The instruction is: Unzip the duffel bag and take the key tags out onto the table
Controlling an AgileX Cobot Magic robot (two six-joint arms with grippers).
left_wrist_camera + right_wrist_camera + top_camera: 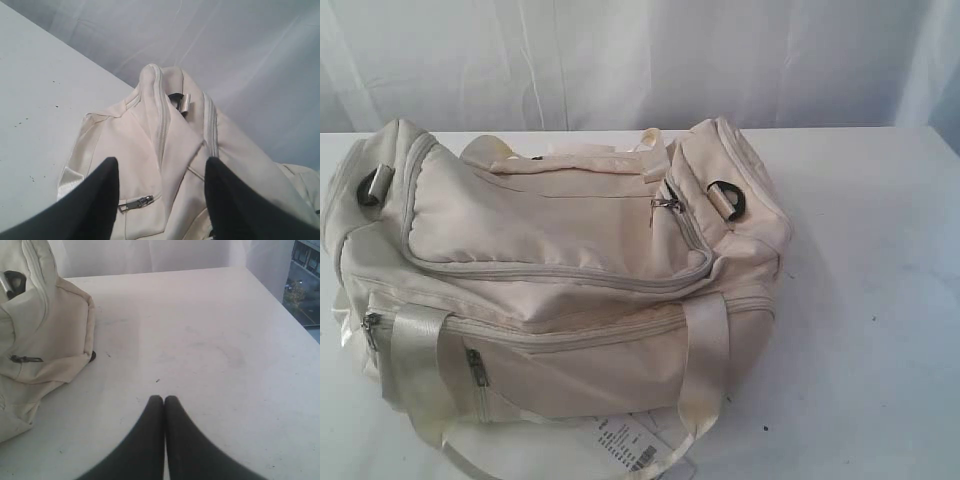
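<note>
Two end effectors hover: left end effector (161,164) with fingers apart above one end of the duffel bag (550,270), right end effector (164,399) pressed together over the bench (860,260) beside it. Bag sits zipped mid-bench; key tags not visible, likely inside. Best approach: pinch the top zipper pull (667,204) squarely and pin the fabric with the other arm so the bag doesn't drag.

The table (880,300) bears the duffel bag (550,270) — a paper label (628,446) beside.
</note>
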